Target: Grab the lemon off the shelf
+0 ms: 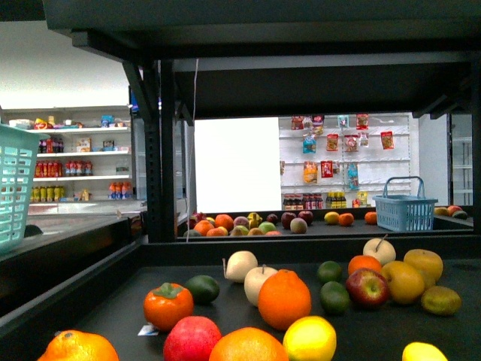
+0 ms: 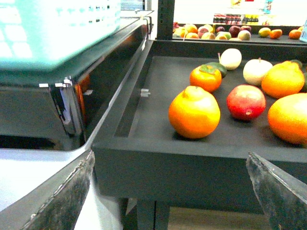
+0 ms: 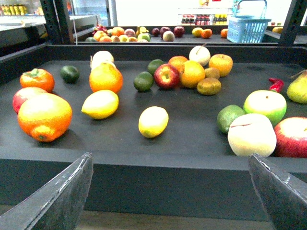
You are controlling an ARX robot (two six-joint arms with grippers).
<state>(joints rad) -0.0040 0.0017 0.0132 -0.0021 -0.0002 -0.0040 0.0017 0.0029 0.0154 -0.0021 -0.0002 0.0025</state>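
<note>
Front view: lemon [image 1: 423, 351] cut by bottom edge; teal basket [image 1: 13, 186] cut by left edge; wall packets [image 1: 331, 150] too small to read.
Left wrist view: teal basket blurred, cropped at top; left pincer [image 2: 170, 160] shows fingertips only.
Right wrist view: red apple [image 3: 292, 136] cut by right edge; right pincer [image 3: 170, 160] shows fingertips only.

Dark grey, two-fingered metal left gripper [image 2: 169, 158] and matching right gripper [image 3: 170, 157], both spread wide.

The left gripper's jaws stand far apart. Its flat, scuffed grey fingers [image 2: 53, 201] are level with each other and their tips reach forward, away from the wrist and toward the far side of the scene. The right gripper has the same pose, with its jaws wide and its worn, slightly glossy fingers [image 3: 283, 191] even and aimed the same way. Nothing is clasped between either pair. Only the fingers show in the wrist views; the wrists and arms cannot be made out.
</note>
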